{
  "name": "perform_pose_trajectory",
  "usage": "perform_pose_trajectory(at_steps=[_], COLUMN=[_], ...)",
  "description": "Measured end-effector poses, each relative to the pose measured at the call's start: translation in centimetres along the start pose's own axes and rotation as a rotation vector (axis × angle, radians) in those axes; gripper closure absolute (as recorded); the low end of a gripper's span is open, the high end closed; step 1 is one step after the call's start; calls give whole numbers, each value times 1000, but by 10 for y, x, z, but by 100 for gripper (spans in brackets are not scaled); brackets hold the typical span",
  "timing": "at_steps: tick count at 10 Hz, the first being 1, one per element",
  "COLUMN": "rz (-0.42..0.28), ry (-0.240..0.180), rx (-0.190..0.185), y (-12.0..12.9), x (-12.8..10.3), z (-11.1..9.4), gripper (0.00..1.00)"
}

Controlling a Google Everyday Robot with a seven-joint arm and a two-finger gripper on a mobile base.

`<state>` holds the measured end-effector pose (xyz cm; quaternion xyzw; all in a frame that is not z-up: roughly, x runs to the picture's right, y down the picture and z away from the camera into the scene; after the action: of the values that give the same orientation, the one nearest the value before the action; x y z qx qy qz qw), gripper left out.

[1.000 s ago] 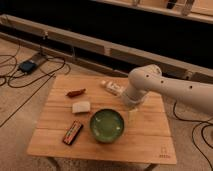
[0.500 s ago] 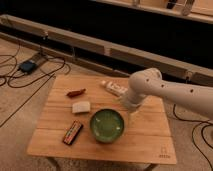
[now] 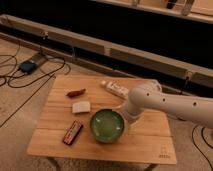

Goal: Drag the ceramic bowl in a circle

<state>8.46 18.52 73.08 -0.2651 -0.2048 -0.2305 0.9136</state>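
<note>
The ceramic bowl [image 3: 106, 125], round and glossy green with a darker rim, stands on the wooden table [image 3: 150, 142] near its front middle. My white arm reaches in from the right, its bulky joint just right of the bowl. The gripper [image 3: 127, 118] is at the bowl's right rim, well above the table, and the arm's own body largely hides it.
A white bottle [image 3: 115, 89] lies at the table's back, close behind the arm. A reddish-brown item [image 3: 76, 92], a white block [image 3: 81, 107] and a dark bar [image 3: 73, 132] lie left of the bowl. Cables and a blue device [image 3: 27, 65] are on the floor at left.
The arm has dropped lower and closer to the bowl's right rim. The bowl and the other items have stayed about where they were.
</note>
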Motion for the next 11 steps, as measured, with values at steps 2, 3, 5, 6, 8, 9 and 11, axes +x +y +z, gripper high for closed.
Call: perform_pose_trajectory(at_steps=[2, 3, 5, 6, 8, 9, 11], rz=[-14, -17, -17, -17, -20, -14, -1], ry=[-9, -8, -5, -4, 8, 8, 26], rx=[-12, -13, -6, -4, 2, 1, 0], y=[10, 13, 16, 18, 20, 22, 25], x=[-11, -12, -16, -17, -18, -19, -15], z=[17, 24, 40, 47, 62, 67, 79], gripper=[20, 20, 20, 20, 20, 20, 24])
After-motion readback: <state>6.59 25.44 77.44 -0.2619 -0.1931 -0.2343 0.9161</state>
